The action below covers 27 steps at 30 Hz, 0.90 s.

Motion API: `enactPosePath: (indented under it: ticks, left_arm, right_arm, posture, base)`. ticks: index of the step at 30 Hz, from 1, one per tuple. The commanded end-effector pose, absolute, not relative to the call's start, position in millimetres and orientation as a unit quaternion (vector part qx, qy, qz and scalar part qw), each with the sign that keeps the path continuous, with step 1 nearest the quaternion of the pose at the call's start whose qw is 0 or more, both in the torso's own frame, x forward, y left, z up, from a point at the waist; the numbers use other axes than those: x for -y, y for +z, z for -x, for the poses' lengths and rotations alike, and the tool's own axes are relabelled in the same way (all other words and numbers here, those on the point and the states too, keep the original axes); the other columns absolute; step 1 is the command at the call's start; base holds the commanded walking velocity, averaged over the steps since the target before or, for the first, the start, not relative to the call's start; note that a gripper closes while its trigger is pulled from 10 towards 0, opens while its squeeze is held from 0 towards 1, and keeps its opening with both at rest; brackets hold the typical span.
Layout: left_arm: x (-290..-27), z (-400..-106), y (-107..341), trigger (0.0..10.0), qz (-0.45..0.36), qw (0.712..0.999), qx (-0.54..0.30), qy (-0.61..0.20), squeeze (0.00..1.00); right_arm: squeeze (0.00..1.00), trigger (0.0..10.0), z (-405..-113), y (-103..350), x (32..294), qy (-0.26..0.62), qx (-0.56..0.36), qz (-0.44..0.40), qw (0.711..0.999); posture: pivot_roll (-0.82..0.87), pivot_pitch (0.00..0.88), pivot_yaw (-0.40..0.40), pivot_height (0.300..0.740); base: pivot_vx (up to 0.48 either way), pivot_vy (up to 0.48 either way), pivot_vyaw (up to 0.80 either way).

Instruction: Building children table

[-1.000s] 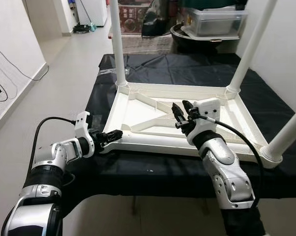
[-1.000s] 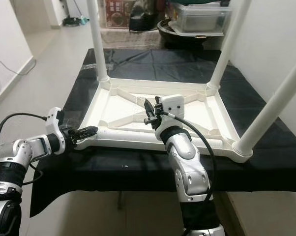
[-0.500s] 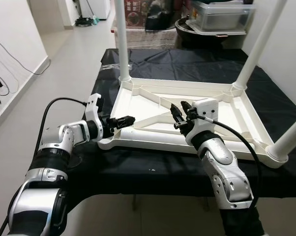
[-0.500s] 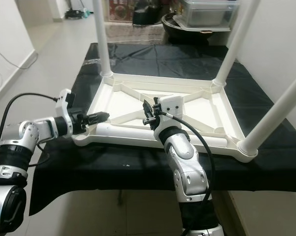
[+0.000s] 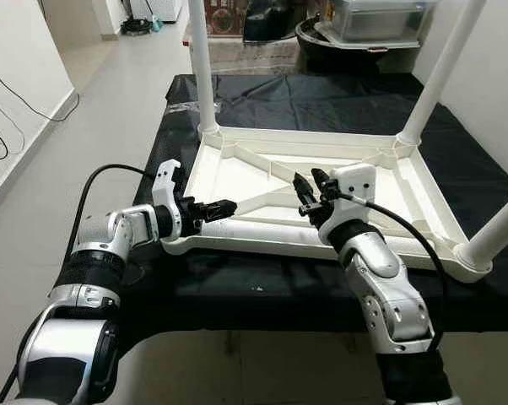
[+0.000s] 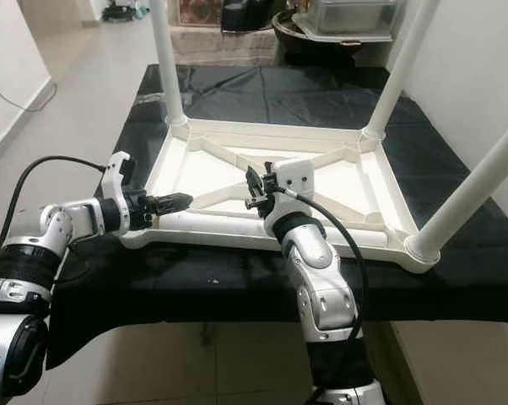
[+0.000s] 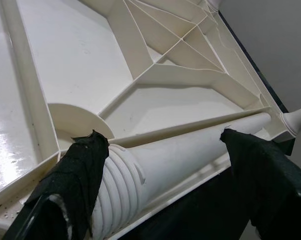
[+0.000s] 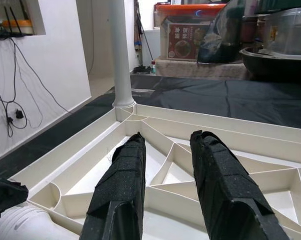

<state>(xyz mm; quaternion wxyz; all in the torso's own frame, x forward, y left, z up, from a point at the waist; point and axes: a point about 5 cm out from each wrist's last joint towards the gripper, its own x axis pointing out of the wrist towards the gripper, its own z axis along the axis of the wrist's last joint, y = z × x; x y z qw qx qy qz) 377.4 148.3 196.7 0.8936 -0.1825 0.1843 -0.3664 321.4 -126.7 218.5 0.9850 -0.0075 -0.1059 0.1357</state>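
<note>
A white children's table (image 5: 237,181) lies upside down on a black-covered bench. Three legs stand upright in its corners: far left (image 5: 202,67), far right (image 5: 431,76) and near right (image 5: 499,232). A loose white leg (image 5: 262,232) lies along the near rim, its threaded end (image 7: 115,190) at the near-left corner. My left gripper (image 5: 223,206) hovers open over that end, its fingers (image 7: 80,165) straddling the leg. My right gripper (image 5: 307,181) is open above the ribbed underside near the middle, with nothing between its fingers (image 8: 125,175).
The black cloth (image 5: 321,101) covers the bench beyond the table. Behind it stand a clear storage box (image 5: 372,17) and a dark basin (image 5: 321,46). Open tiled floor (image 5: 94,110) runs along the left; a white wall (image 5: 490,84) stands close on the right.
The head camera has shifted. My left gripper has risen from the near-left corner rim and reached right, over the loose leg's threaded end. The right gripper has barely moved.
</note>
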Motion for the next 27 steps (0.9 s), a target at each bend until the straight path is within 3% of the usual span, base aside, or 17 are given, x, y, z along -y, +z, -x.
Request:
enactPosePath:
  ticks: [1, 12, 16, 27]
  left_arm:
    - [-151, -375, 189, 10.0, 0.174, 0.892, -0.21, -0.36, 0.0]
    - [-155, -371, 182, 10.0, 0.138, 0.896, -0.24, -0.348, 0.0]
    - [-171, -369, 182, 10.0, 0.123, 0.903, -0.245, -0.33, 0.0]
    - [-161, -368, 177, 10.0, 0.141, 0.896, -0.246, -0.342, 0.0]
  right_arm:
    - [0.0, 10.0, -322, 217, 128, 0.133, 0.101, 0.002, 0.986]
    - [0.0, 10.0, -323, 216, 127, 0.132, 0.1, -0.001, 0.986]
    - [0.0, 10.0, -323, 213, 128, 0.13, 0.097, 0.0, 0.987]
    - [0.0, 10.0, -324, 214, 127, 0.13, 0.098, -0.001, 0.987]
  posture:
    - [0.09, 0.134, -0.023, 0.74]
    - [0.1, 0.135, -0.026, 0.74]
    - [0.11, 0.138, -0.025, 0.74]
    - [0.1, 0.139, -0.028, 0.74]
  base:
    - [0.0, 0.0, 0.0]
    - [0.0, 0.0, 0.0]
    - [0.0, 0.0, 0.0]
    - [0.0, 0.0, 0.0]
